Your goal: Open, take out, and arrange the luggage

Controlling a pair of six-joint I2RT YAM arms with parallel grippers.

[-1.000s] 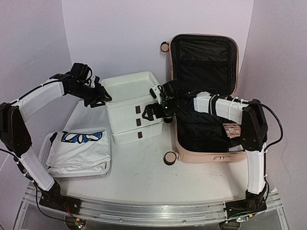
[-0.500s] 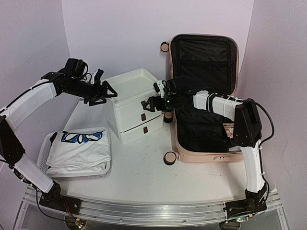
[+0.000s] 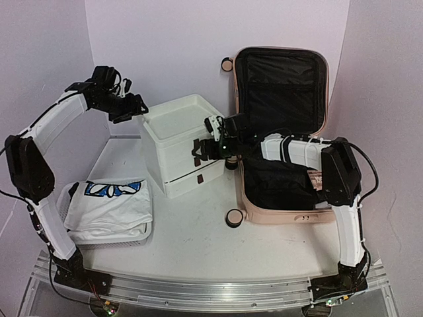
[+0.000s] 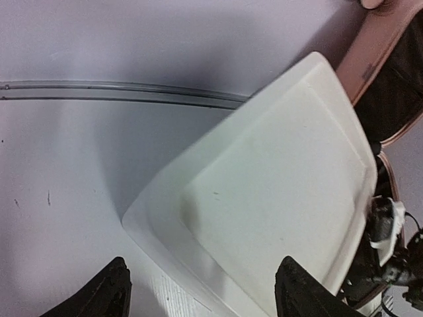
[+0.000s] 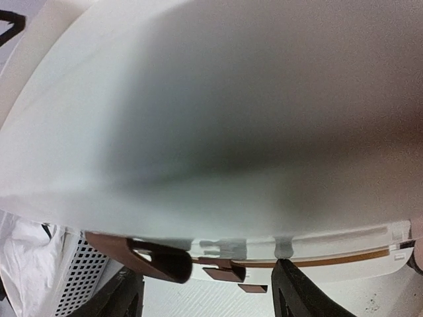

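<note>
The pale pink luggage (image 3: 261, 214) lies open at the right, its lid (image 3: 281, 79) upright and black lining showing; its edge also shows in the left wrist view (image 4: 380, 46). A white drawer unit (image 3: 178, 142) stands left of it. My left gripper (image 3: 135, 105) is open and empty above the unit's back left corner, whose top (image 4: 264, 198) lies ahead of the gripper (image 4: 201, 297). My right gripper (image 3: 203, 149) is open against the unit's right front, near the brown handles (image 5: 158, 261); in the right wrist view the gripper (image 5: 208, 297) has nothing between its fingers.
A white mesh basket (image 3: 63, 205) at the front left holds a folded white shirt (image 3: 109, 201) with a blue print; the basket also shows in the right wrist view (image 5: 82, 277). Caster wheels (image 3: 232, 218) stick out from the luggage. Flat walls close in at the back and sides.
The drawer unit has turned. My left gripper has risen and pulled back to the left. My right gripper has shifted slightly left along the unit.
</note>
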